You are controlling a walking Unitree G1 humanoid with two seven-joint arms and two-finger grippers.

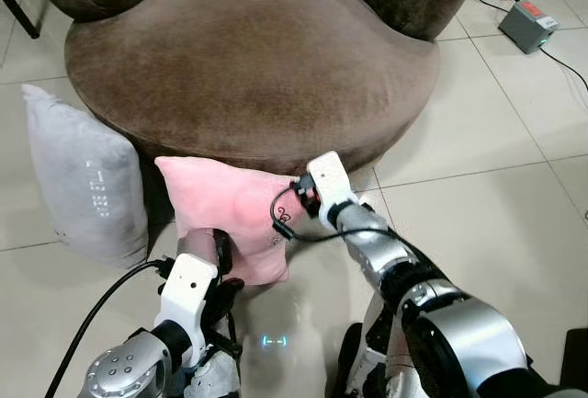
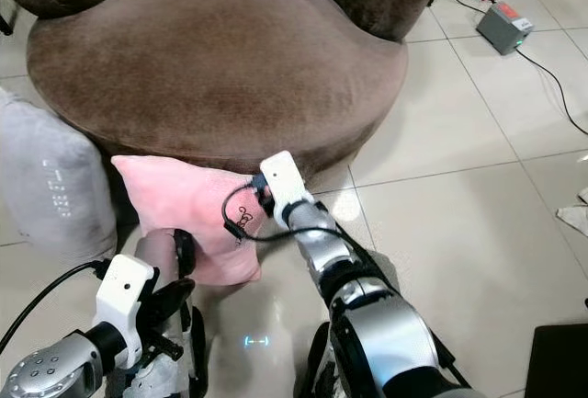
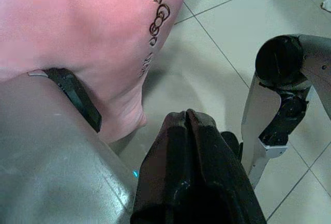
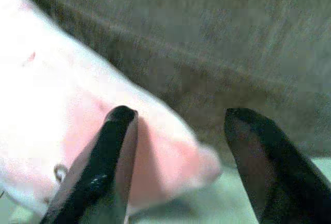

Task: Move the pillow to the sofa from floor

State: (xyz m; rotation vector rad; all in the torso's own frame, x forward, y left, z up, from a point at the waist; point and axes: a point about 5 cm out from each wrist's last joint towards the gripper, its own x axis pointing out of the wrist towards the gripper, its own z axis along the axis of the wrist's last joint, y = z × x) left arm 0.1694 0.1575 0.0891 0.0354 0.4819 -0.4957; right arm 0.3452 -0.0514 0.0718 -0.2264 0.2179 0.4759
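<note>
A pink pillow (image 1: 230, 214) stands on the tiled floor (image 1: 478, 196), leaning against the front of the brown sofa (image 1: 248, 58) at its 6 o'clock. The right gripper (image 4: 178, 131), fingers spread wide, reaches the pillow's upper corner at 3 o'clock. The left gripper (image 3: 150, 131) is shut and empty, short of its lower edge at 7 o'clock. A grey pillow (image 1: 83, 177) stands at 9 o'clock.

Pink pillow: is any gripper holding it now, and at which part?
The pillow is not gripped. The right gripper is open at its corner; the left gripper is shut and empty.
</note>
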